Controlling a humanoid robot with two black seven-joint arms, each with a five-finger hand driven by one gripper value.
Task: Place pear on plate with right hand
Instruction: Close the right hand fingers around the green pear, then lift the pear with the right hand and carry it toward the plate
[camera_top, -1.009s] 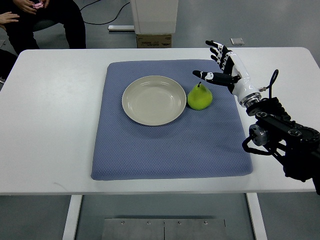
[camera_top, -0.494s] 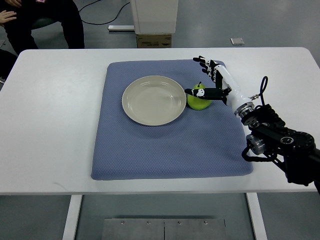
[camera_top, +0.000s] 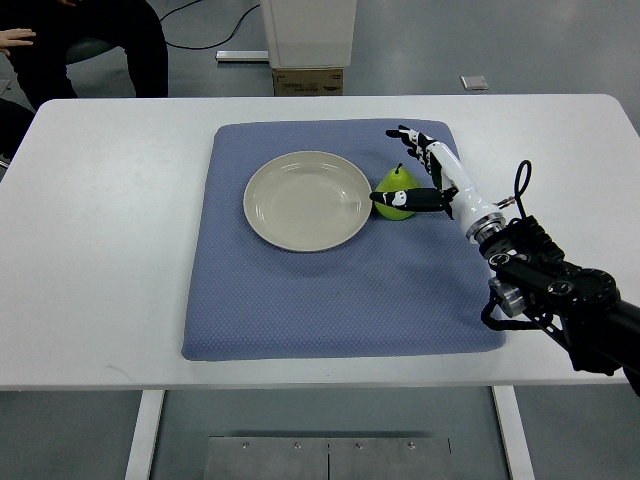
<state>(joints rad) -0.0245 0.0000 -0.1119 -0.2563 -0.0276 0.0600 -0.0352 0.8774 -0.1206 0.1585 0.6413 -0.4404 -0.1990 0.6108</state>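
Right hand (camera_top: 412, 172) open around pear (camera_top: 396, 192), thumb touching; it should close fully before lifting toward plate (camera_top: 308, 200) at frame centre.

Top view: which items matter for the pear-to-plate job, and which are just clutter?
Job items:
- pear, on the blue mat beside the plate
- plate, nothing on it
- right hand, thumb across the pear's front, fingers behind it, grip not closed

Just lying about:
- blue mat under both
- cardboard box behind the table
- small grey block on the floor
- seated person, top left
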